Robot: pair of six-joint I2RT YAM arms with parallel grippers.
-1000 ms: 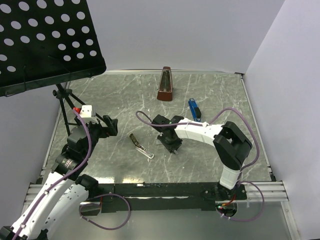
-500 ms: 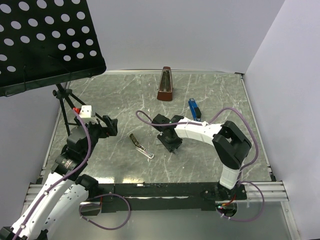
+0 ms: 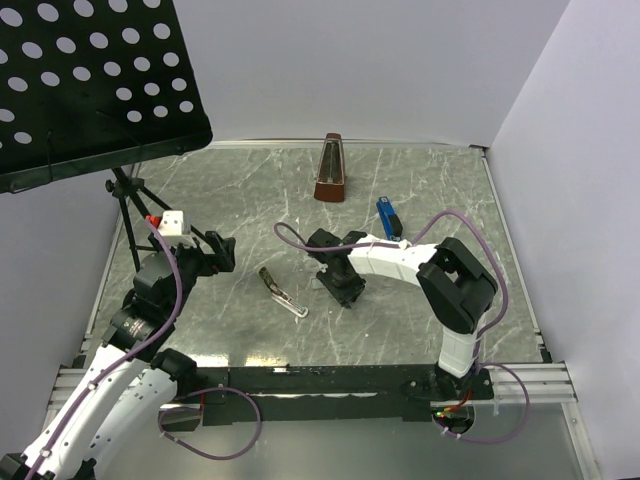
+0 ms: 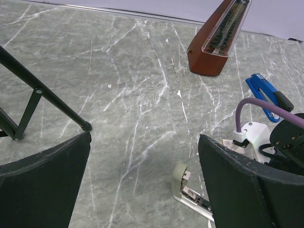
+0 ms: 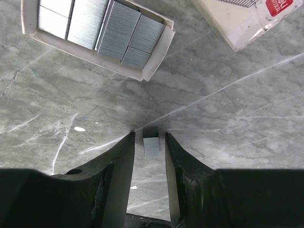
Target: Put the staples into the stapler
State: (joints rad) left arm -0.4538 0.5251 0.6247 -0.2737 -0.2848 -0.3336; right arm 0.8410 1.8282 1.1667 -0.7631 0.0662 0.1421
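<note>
Marble table, staples between tool fingers

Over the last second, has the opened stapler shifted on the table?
No. The opened stapler keeps its spot and angle, judged against the metronome behind it.

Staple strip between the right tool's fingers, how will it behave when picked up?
The staple strip is tiny and thin, so probably very light. Its smooth metal looks slippery for the right tool. Like the separate blocks in the tray, it may break apart if squeezed.
</note>
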